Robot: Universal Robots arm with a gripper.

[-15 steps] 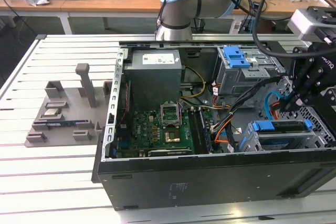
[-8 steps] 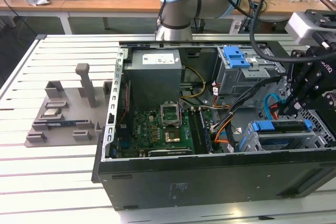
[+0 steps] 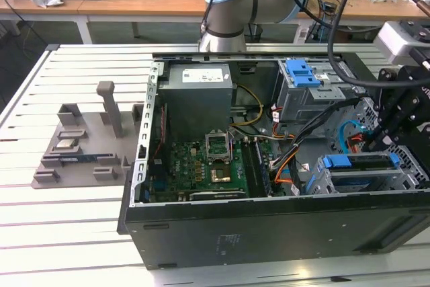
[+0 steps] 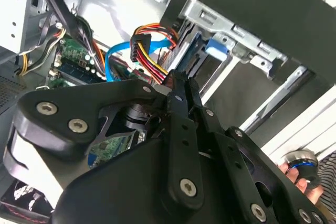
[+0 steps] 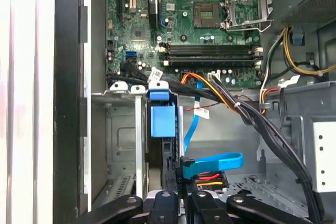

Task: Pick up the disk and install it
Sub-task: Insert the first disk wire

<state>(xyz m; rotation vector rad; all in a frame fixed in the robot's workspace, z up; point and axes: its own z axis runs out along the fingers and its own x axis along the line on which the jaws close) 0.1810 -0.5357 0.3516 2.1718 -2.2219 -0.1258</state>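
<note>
Claw low inside the computer case, fingertips cut off, grip state unclear.

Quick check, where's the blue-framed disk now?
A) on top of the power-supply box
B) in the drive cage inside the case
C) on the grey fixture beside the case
B: in the exterior view the disk sits in the drive cage inside the open case, with the gripper close above it.
</note>
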